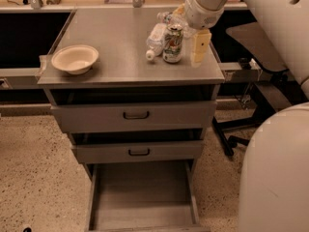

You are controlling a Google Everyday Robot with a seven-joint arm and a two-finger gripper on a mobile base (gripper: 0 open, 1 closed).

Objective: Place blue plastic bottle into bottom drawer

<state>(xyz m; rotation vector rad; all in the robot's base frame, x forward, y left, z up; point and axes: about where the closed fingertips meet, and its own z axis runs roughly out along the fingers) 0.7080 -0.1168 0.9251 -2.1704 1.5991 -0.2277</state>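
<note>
Bottle down on the desk, tool beside the can, drawer open.
Near to far: the bottom drawer (145, 197) is pulled out under the two upper drawers (135, 115). On the desk (111, 33), a bowl (75, 58) sits left, well apart. The blue plastic bottle (155, 38) lies on its side, cap toward us, touching the soda can (173, 43). We judge it light, thin-walled and slick, so grip mid-body across the label. The tool (199, 47) hangs just right of the can, and it is fully open. The can blocks that side, and a second bottle (166, 17) crowds the back.
</note>
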